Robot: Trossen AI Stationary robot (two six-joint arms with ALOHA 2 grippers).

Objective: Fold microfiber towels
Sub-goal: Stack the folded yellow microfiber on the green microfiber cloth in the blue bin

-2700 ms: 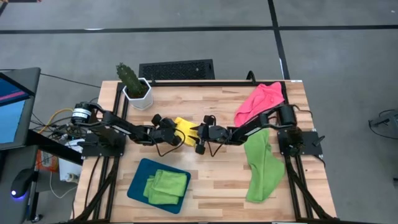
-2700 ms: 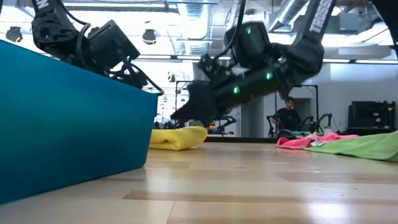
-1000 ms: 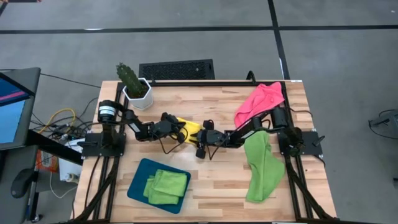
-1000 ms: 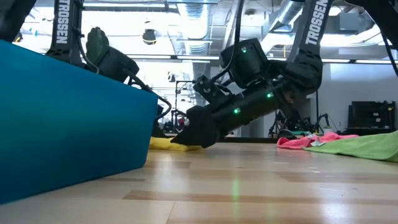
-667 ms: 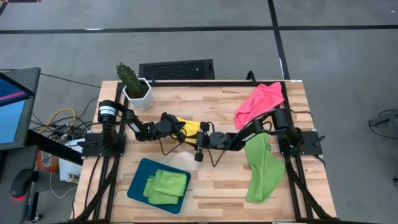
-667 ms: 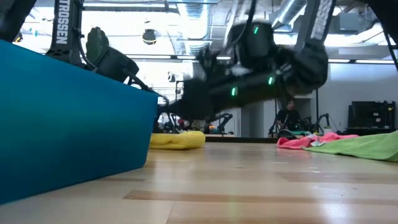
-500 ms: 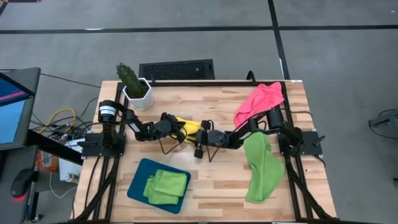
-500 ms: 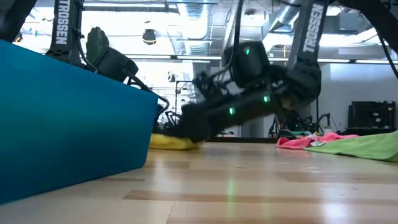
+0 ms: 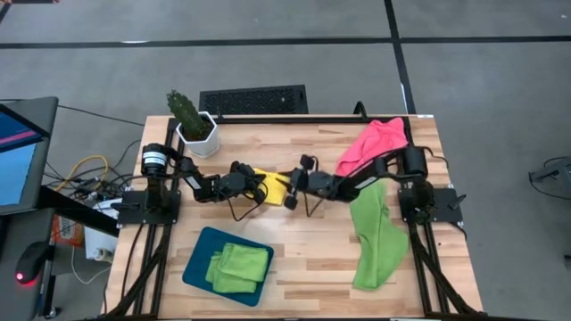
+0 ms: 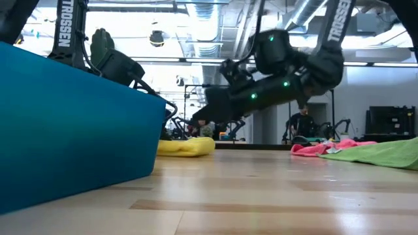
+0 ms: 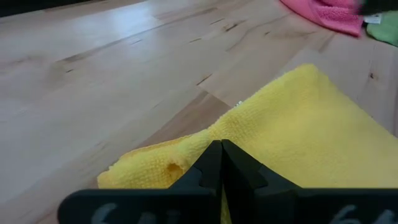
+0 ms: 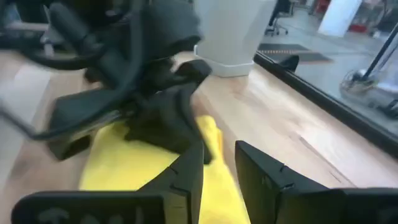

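Grey floor (image 9: 268,62) with dark seam lines all around, a monitor (image 9: 20,152) at the left edge, and bright ceiling lights (image 10: 196,39) plus ductwork (image 10: 307,10) overhead.

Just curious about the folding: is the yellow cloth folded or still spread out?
Folded, at least partly: the yellow cloth lies as a small doubled pad with a rounded folded edge in the low view.

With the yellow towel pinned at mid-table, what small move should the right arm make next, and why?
Probably lower the right gripper onto the yellow towel and smooth the fold: the left gripper presses shut on it, while the right one hovers open above it.
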